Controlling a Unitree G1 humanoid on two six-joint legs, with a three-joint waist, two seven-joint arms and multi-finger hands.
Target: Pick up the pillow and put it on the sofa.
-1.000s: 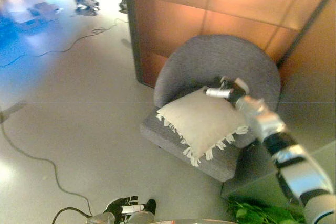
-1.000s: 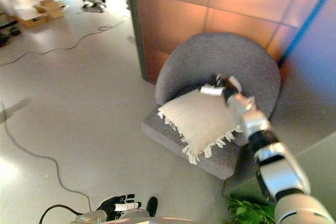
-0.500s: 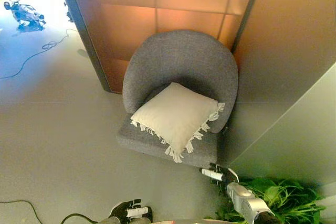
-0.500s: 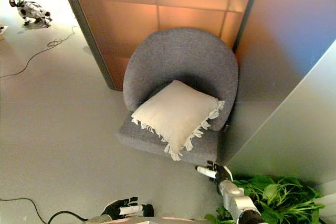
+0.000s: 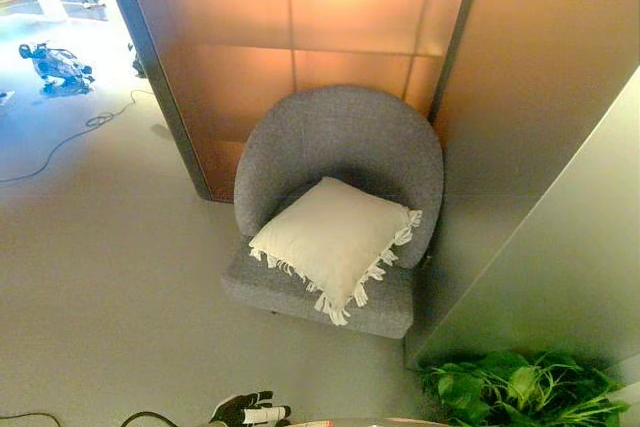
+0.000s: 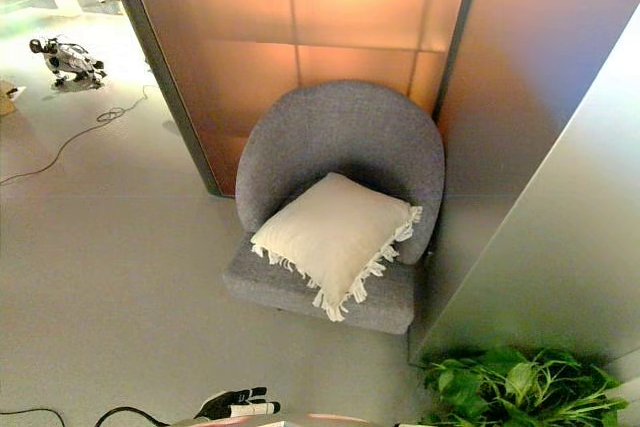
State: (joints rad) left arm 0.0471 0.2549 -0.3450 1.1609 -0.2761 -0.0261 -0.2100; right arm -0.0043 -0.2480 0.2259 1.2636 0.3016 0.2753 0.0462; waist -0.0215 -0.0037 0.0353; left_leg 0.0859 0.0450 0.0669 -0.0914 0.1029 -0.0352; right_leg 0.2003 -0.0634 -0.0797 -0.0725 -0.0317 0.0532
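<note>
A cream pillow (image 5: 336, 239) with fringed edges lies on the seat of a round grey sofa chair (image 5: 340, 142), leaning against its backrest, one corner hanging over the seat's front edge. No hand touches it. My left hand (image 5: 247, 411) shows at the bottom edge, low over the floor, its fingers relaxed and empty; it also shows in the right eye view (image 6: 234, 405). My right hand is out of both views.
The chair stands against an orange panelled wall (image 5: 290, 17) in a corner beside a grey wall (image 5: 560, 237). A green leafy plant (image 5: 520, 392) sits at the lower right. A cable (image 5: 60, 137) runs across the floor at the left, with a small robot (image 5: 55, 62) beyond.
My right hand let go of the pillow's top corner, drew back down to the lower right and left the views. The pillow stays on the chair. The camera has shifted.
</note>
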